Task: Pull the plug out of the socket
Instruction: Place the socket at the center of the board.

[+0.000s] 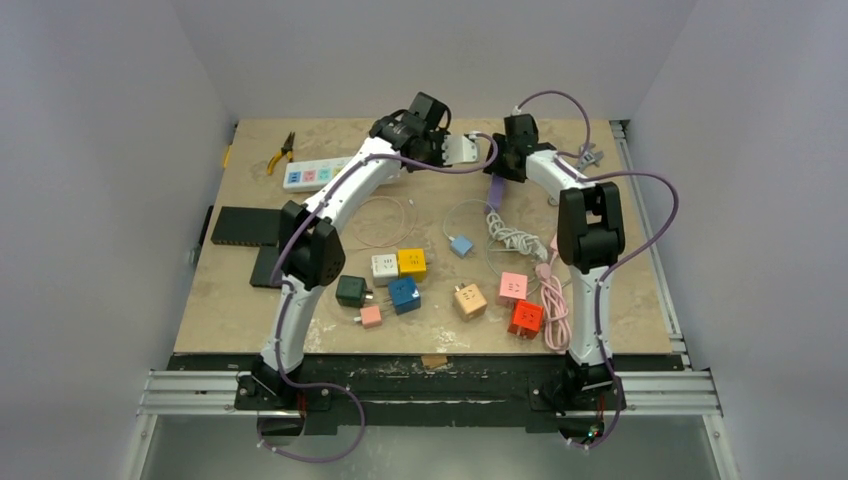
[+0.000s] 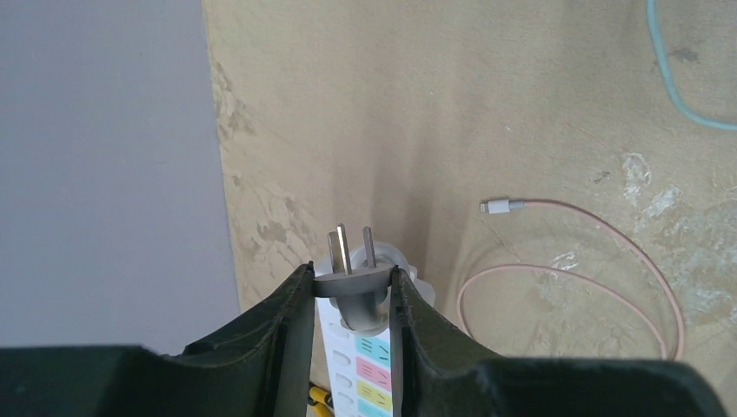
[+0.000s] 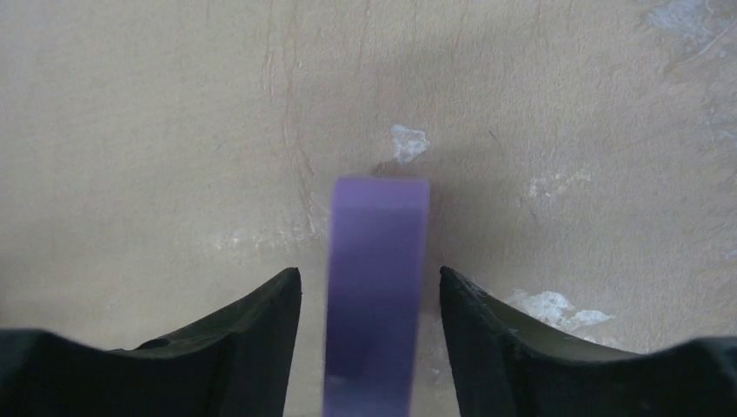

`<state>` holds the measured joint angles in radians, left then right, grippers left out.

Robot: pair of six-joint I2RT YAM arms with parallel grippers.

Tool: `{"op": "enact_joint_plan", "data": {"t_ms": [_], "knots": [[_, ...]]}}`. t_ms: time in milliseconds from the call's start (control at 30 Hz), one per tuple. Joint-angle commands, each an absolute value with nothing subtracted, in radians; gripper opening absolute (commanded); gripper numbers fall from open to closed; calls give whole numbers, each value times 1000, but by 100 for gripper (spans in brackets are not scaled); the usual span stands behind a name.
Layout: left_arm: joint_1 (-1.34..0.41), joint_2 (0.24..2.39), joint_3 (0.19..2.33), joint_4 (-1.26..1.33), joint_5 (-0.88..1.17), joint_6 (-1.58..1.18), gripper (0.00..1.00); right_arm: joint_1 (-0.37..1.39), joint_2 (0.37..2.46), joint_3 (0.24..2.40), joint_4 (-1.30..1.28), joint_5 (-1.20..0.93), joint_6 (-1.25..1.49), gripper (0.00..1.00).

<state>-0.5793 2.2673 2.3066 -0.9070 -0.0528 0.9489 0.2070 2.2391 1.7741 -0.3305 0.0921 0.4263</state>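
My left gripper (image 2: 351, 271) is shut on a grey three-pin plug (image 2: 348, 282). It holds the plug in the air with its pins bare and pointing away. Below it lies the white power strip (image 2: 375, 365) with coloured sockets, seen at the far left in the top view (image 1: 315, 172). The left gripper (image 1: 432, 132) is raised over the far middle of the table. My right gripper (image 3: 369, 278) is open. Its fingers stand on either side of a purple bar (image 3: 378, 261) without touching it. In the top view that gripper (image 1: 512, 160) hovers over the bar (image 1: 495, 190).
Several coloured cube sockets (image 1: 410, 264) lie near the front middle. A white coiled cord (image 1: 510, 236) and a pink cord (image 1: 553, 300) lie at the right. A thin pink cable (image 2: 608, 252) loops beside the strip. Yellow pliers (image 1: 281, 152) and black boxes (image 1: 243, 226) are at the left.
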Motion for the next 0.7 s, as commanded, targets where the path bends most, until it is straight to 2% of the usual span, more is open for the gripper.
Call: {"op": "enact_joint_plan", "data": {"t_ms": [0, 67, 133, 167, 200, 333, 600, 667], "knots": [[-577, 2259, 2321, -875, -116, 989, 27, 207, 2253, 1843, -368, 125, 418, 64], [-579, 2261, 2321, -866, -118, 996, 36, 206, 2243, 1847, -369, 110, 421, 76], [-585, 2267, 2321, -861, -137, 1008, 44, 206, 2212, 1835, -362, 92, 428, 95], [-588, 2269, 2321, -860, -144, 1013, 50, 207, 2177, 1819, -351, 93, 428, 97], [-590, 2271, 2322, -857, -149, 1015, 58, 207, 2141, 1783, -337, 93, 428, 98], [-595, 2273, 2323, -843, -150, 1017, 69, 207, 1974, 1632, -249, 36, 451, 99], [-627, 2179, 2343, -905, -136, 951, 73, 206, 1713, 1436, -181, -80, 446, 99], [-625, 2123, 2363, -966, -106, 882, 81, 207, 1654, 1396, -185, -122, 430, 99]]}}
